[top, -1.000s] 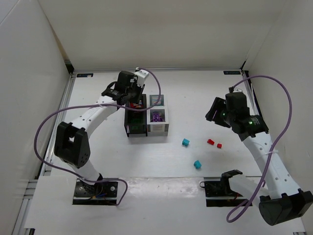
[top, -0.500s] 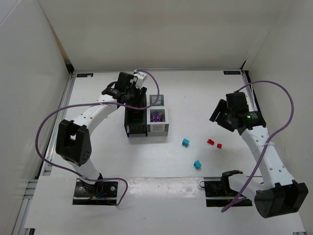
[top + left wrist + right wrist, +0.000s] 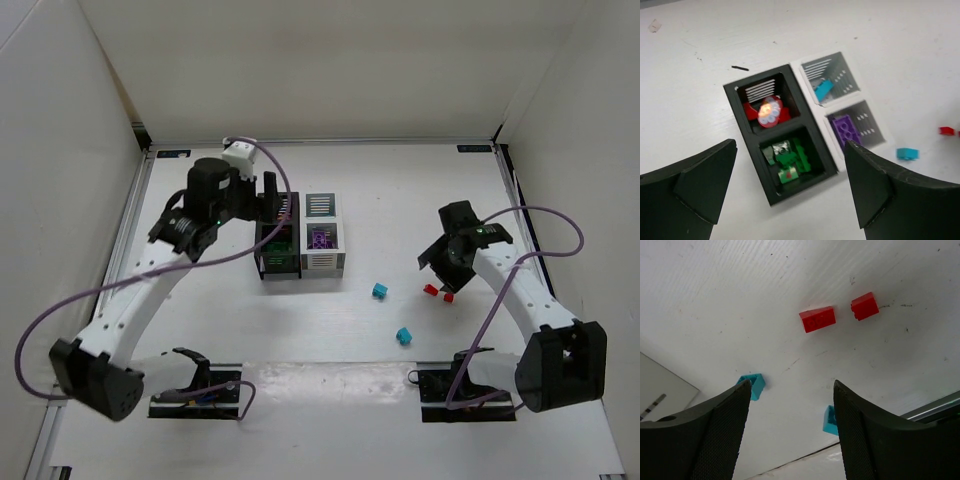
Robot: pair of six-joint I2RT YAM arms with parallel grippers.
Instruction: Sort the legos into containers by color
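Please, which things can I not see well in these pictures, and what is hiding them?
- Top view: the left gripper covers part of the far black bin; its contents do not show there.
- Left wrist view: the green bricks lie piled in shadow; their number is unclear.
- Right wrist view: the fingers of the right gripper hide part of both teal bricks.

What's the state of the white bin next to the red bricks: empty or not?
Not empty. The left wrist view shows one teal brick lying inside the white bin, on its bottom.
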